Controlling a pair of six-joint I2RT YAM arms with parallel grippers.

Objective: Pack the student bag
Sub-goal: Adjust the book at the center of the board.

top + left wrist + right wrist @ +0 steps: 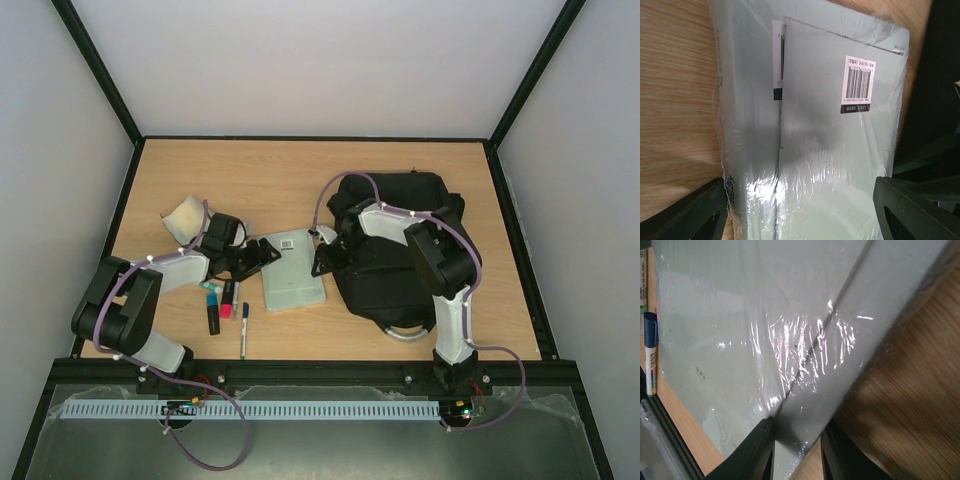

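The student bag (400,255) is a black backpack lying flat at the right of the table, grey handle toward me. A pale green plastic-wrapped pack of notebooks (293,275) lies just left of it. My right gripper (322,260) reaches from over the bag and is shut on the pack's thick right edge (805,425), one finger on top and one underneath. My left gripper (262,254) is at the pack's far left corner. In the left wrist view the pack (815,150), with barcode labels, fills the gap between its wide-open fingers (800,210).
Several markers and highlighters (216,305) and a pen (244,332) lie left of the pack, near the front edge. A blue-capped marker (650,357) shows in the right wrist view. A cream object (185,217) sits behind the left arm. Black frame rails border the table.
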